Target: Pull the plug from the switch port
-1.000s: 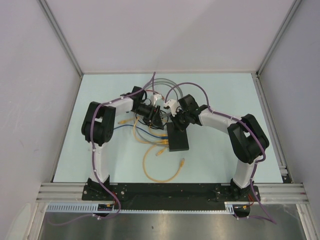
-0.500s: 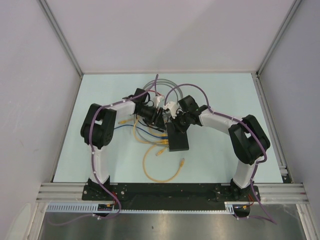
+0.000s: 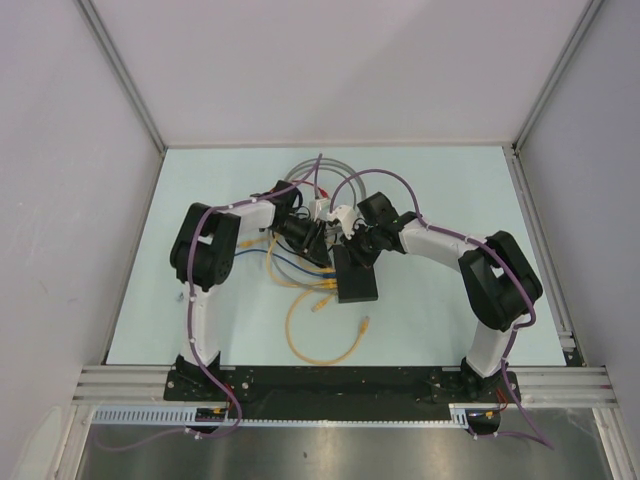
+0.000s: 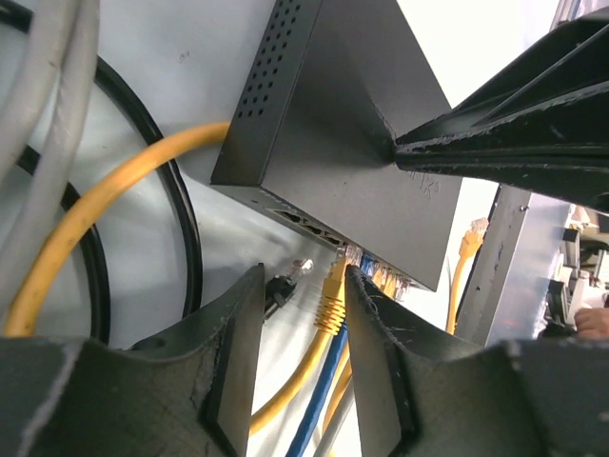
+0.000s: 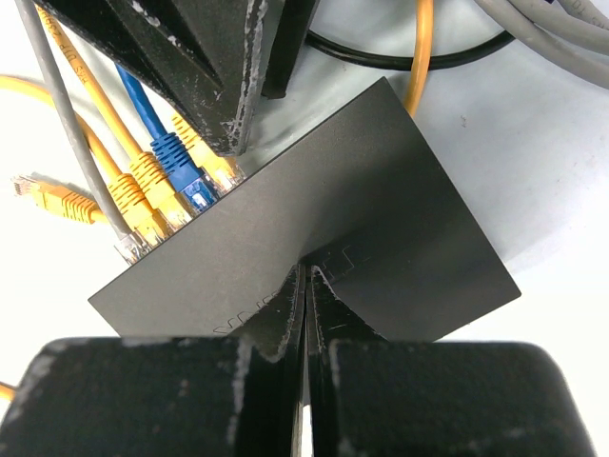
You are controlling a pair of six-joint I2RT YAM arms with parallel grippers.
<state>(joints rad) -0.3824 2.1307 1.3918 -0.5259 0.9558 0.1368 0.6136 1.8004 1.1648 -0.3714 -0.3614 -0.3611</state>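
Note:
The switch [image 3: 357, 277] is a flat black box at the table's middle, also in the left wrist view [image 4: 352, 124] and the right wrist view [image 5: 362, 219]. Several yellow plugs and one blue plug [image 5: 181, 157] sit in the ports along its edge. My left gripper [image 4: 303, 276] is open, its fingers either side of the end yellow plug [image 4: 333, 290], which stays in its port and touches the right finger. My right gripper [image 5: 306, 274] is shut and empty, its tips pressed down on the switch's top. In the top view the left gripper [image 3: 325, 247] and the right gripper [image 3: 350, 250] meet at the switch's far edge.
Loose yellow cable [image 3: 320, 335] loops on the table in front of the switch, with free plug ends. Grey cables [image 3: 320, 170] and a black cable [image 4: 186, 219] lie behind the grippers. A loose black plug [image 4: 281, 284] lies under the left fingers.
My left arm has moved right and its gripper has closed in on the switch's port edge. The right arm and the switch have stayed put.

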